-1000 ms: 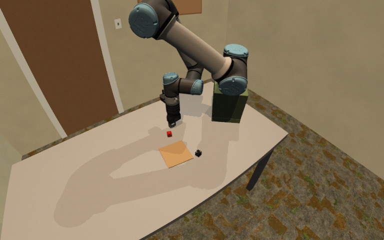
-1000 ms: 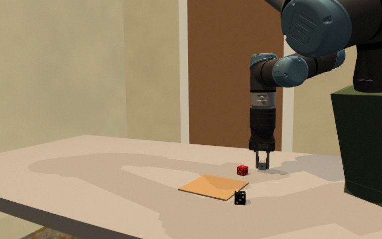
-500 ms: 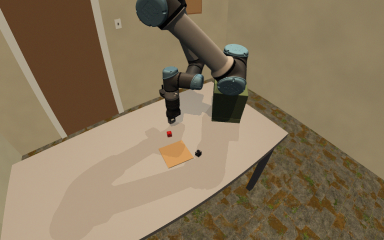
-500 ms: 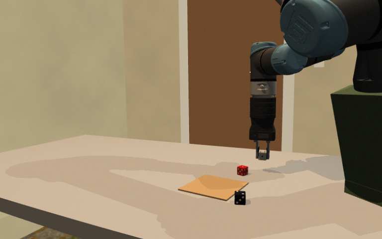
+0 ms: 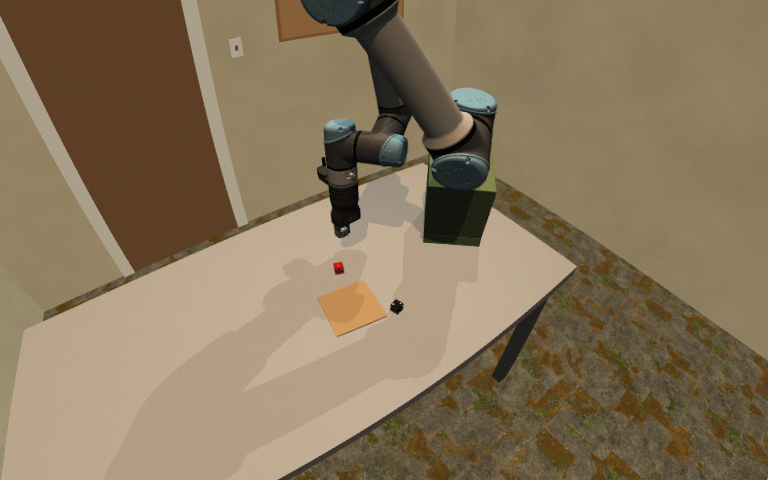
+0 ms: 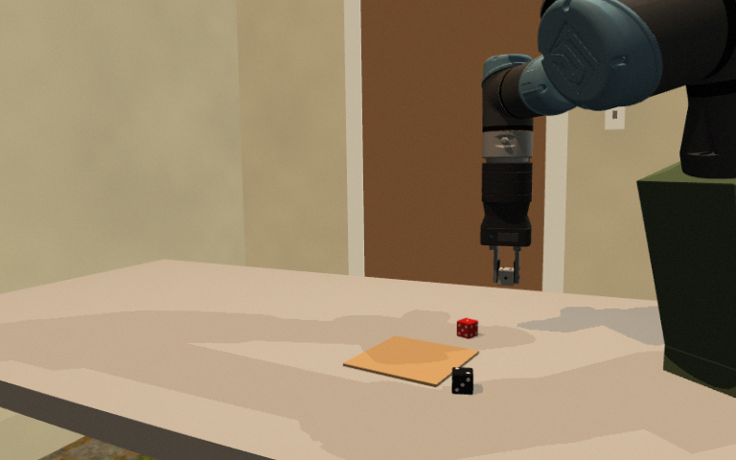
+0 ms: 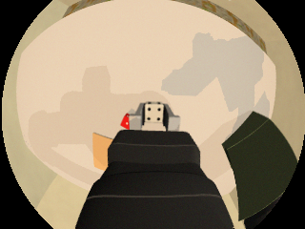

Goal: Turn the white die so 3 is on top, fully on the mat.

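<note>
From above, the arm reaches down from the upper middle of the frame, and its gripper (image 5: 342, 230) hangs over the table (image 5: 141, 362) with a pale speck, the white die (image 5: 342, 230), pinched at its tip. Just below it a red die (image 5: 338, 267) sits on the table, then the orange mat (image 5: 351, 307) at centre, with a black die (image 5: 396, 306) just off the mat's right edge.

From the side, right of centre, the fingers (image 6: 496, 267) are clamped on the white die (image 6: 506, 275), held clear of the table and well above the red die (image 6: 467, 327). The mat (image 6: 410, 357) lies flat lower down, towards the middle; the black die (image 6: 462, 379) stands at its near right corner.

Through the wrist camera, the white die (image 7: 152, 114) sits at mid-frame between the jaws, a four-pip face towards the lens, with a sliver of red die (image 7: 128, 121) and mat (image 7: 101, 149) to the left.

The carry to the mat looks best done high, passing over the red die without brushing it. Which face would land on top cannot be read here, so the wrist probably needs a turn first. Setting down mid-mat, away from the black die, and opening only once the die rests flat would serve best.
</note>
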Controlling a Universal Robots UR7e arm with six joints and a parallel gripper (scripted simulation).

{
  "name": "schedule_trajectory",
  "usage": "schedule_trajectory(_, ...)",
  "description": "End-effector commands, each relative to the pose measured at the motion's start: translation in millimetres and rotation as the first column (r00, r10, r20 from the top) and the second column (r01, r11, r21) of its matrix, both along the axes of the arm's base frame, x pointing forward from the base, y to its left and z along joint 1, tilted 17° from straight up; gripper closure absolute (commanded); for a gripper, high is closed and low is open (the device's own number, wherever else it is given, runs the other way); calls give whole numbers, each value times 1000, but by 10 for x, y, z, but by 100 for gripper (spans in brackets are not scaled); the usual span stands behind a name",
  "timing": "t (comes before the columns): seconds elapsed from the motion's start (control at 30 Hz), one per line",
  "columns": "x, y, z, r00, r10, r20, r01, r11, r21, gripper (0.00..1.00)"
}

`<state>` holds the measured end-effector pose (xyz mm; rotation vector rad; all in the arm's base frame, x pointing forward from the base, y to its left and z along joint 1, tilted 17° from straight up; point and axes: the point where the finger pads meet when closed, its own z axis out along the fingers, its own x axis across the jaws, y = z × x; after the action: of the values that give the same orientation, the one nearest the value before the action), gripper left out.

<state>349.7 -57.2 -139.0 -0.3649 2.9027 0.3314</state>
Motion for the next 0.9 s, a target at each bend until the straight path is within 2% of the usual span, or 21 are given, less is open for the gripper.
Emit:
schedule_trajectory(0.0, -13, -27, 98, 1000, 0, -1, 0, 1000, 1, 51)
schedule_trajectory(0.2, -28, -48, 180, 1000, 0, -1, 0, 1000, 1, 51)
schedule_trajectory(0.87, -34, -58, 219, 1000, 0, -1, 0, 1000, 1, 51)
